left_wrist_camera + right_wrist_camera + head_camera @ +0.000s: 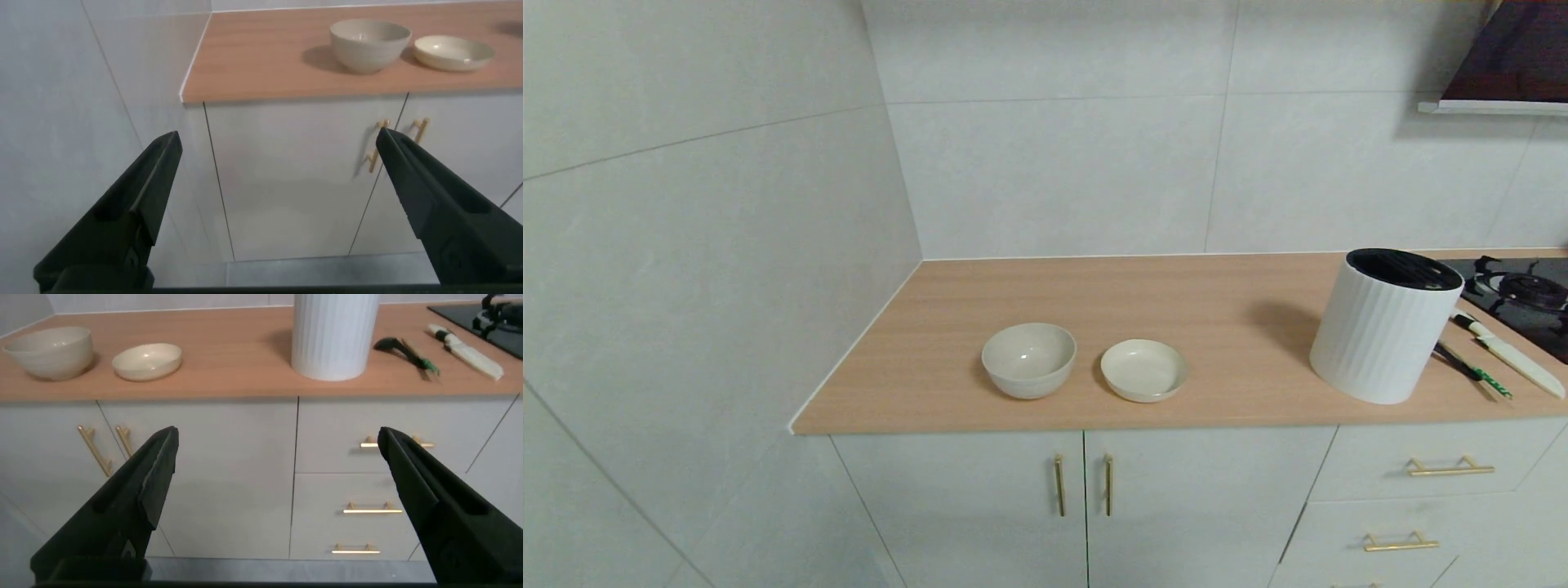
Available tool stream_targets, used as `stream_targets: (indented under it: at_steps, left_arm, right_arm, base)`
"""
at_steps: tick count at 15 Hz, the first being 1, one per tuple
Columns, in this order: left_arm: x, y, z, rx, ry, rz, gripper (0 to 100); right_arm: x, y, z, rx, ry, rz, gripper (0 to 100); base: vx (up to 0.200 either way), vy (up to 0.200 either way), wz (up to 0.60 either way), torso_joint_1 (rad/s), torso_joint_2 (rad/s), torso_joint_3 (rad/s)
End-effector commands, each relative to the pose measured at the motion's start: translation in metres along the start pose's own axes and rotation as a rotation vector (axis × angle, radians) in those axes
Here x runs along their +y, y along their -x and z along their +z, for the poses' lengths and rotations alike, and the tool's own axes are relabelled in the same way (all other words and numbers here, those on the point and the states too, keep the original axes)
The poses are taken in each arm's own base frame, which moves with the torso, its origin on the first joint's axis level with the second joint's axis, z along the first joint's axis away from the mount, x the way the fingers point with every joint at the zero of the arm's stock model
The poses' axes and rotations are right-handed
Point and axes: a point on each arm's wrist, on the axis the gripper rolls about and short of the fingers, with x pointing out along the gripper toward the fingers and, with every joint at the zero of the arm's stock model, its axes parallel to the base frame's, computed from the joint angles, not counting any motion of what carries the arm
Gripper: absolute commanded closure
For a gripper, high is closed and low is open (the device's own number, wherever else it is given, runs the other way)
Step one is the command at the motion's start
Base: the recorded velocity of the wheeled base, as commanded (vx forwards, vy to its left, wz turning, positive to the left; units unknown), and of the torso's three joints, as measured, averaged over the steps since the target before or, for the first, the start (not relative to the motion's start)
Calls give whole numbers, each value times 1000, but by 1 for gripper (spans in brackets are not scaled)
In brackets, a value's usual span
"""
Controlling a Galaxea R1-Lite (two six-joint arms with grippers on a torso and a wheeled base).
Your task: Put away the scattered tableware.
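Observation:
A deep cream bowl [1028, 359] and a shallow cream dish [1143, 370] sit side by side on the wooden counter [1160, 294], near its front edge. The left wrist view shows the bowl [369, 44] and dish [453, 52] from just above counter height, and the right wrist view shows the bowl [49, 351] and dish [147, 361] as well. My left gripper [278, 155] is open, low in front of the cabinet doors, well short of the bowl. My right gripper [278, 449] is open too, low before the drawers, with nothing between its fingers.
A white ribbed utensil holder [1382, 325] stands at the counter's right. Beside it lie a green-handled utensil [1474, 371] and a cream knife [1512, 354]. A gas hob [1523, 296] is at the far right. Cabinet doors with gold handles [1083, 485] and drawers [1451, 468] lie below. A tiled wall closes the left.

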Motion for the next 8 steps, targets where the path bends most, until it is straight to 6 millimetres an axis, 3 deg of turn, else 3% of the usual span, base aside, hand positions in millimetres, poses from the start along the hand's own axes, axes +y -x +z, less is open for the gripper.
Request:
stream_targets:
  at_steps: [1,8]
  left_arm:
    - [0,0,0,1,0,1,0]
    - [0,0,0,1,0,1,0]
  right_arm:
    - [0,0,0,1,0,2,0]
    - [0,0,0,1,0,0,0]
  base:
    - [0,0,0,-246,530,290]
    - [0,0,0,-243,540,304]
